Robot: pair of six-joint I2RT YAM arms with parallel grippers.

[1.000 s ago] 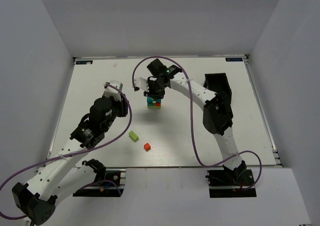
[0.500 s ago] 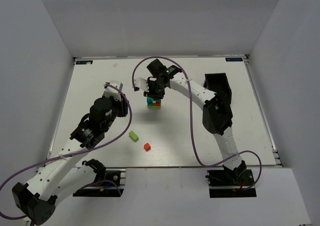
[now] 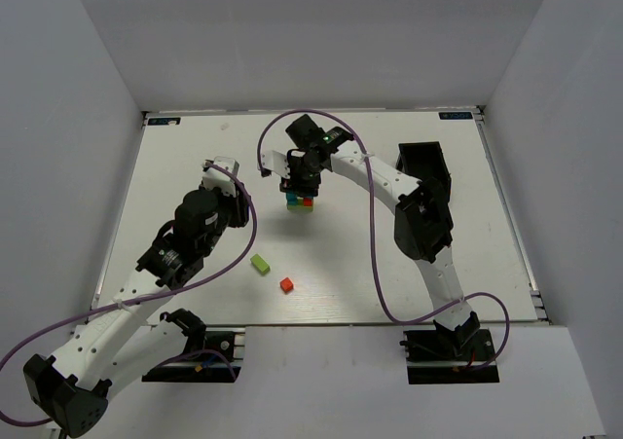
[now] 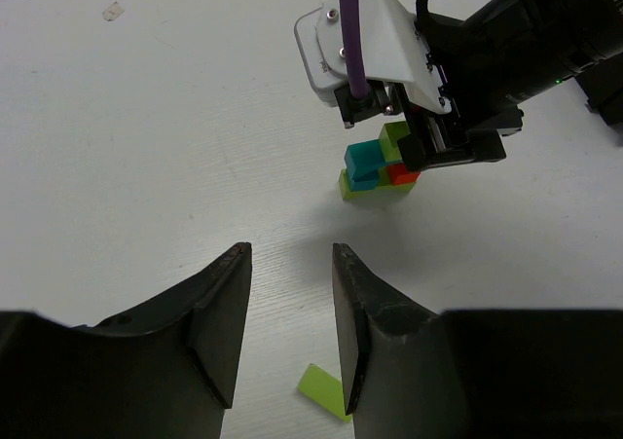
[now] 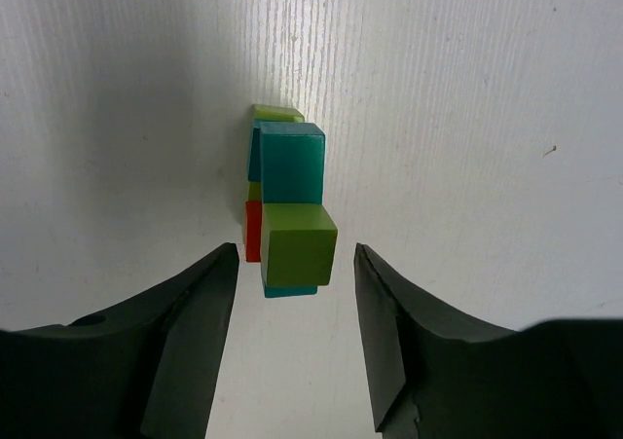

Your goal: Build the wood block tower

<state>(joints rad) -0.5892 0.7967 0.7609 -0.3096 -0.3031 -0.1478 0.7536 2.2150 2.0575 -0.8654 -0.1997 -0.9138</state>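
Right gripper [image 5: 294, 264] hangs over the wood block tower [image 5: 292, 162], fingers spread wide; top lime-green cube [image 5: 298, 244] sits between them, untouched; tower stands mid-table [image 3: 175, 166], teal, lime and red showing; left gripper [image 4: 289, 264] released, empty, high, facing the tower; loose lime-green block [image 3: 260, 263] and red cube [image 3: 286, 284] lie apart, nearer my bases.

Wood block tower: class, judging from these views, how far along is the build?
Done: the tower stands several blocks high, in teal, red and lime-green. In hand: nothing; the right gripper hangs open over the tower, jaws either side of its top cube, and the left gripper is open and empty. Left: a lime-green block and a red cube lie loose on the table.
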